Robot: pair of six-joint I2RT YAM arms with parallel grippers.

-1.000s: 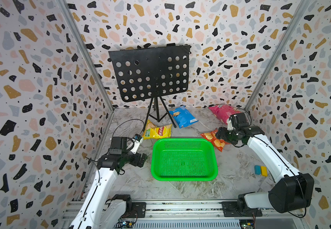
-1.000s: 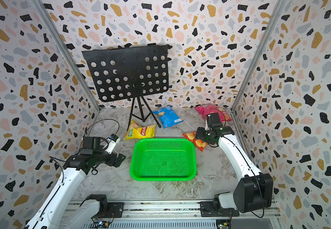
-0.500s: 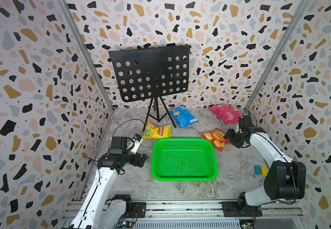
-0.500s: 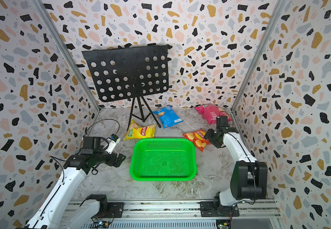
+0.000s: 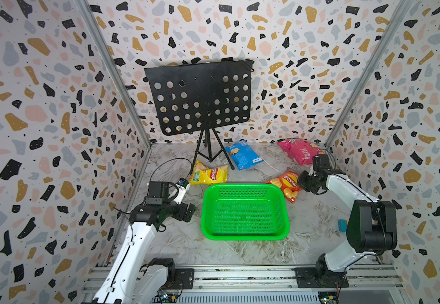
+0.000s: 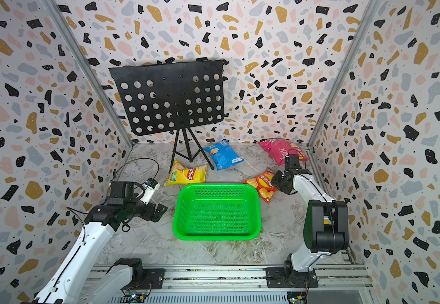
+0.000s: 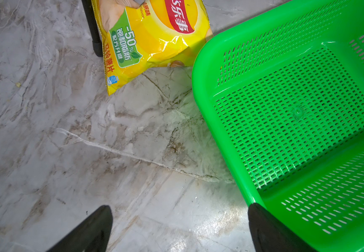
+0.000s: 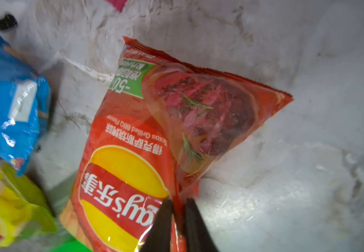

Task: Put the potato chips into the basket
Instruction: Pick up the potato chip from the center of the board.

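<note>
Right pincer (image 8: 178, 201) first: its two black fingers are squeezed almost together on a fold along the edge of the orange-red bag (image 8: 133, 150), so it's a pinch on the foil rather than on the puffy middle. As far as the right wrist view shows, that bag lies on the marbled surface (image 5: 187, 244), not clearly off it. In both top views it sits right against the far right corner of the basket (image 5: 243, 238), outside the rim. Out to the other arm now: the left pincer (image 7: 178, 208) hangs spread wide with nothing between its fingers, low over bare surface just off the basket's left wall. Now the count. The basket is empty, green mesh floor showing all the way across, not one bag in it. Just beyond its far left corner lies the yellow bag (image 5: 208, 175), up against a leg of the black music stand (image 5: 200, 97). Farther back from the basket's far side, beside the stand's feet, is the blue bag (image 5: 243, 158), and the pink bag (image 5: 297, 152) is farthest, back beyond the far right corner near the wall. My read: none of four delivered, the first bag pinched but not yet lifted, with the short carry over the rim and the release to come, then three more bags. Well off the basket's right side sits a small blue block (image 5: 342, 225), no part of this job.
</note>
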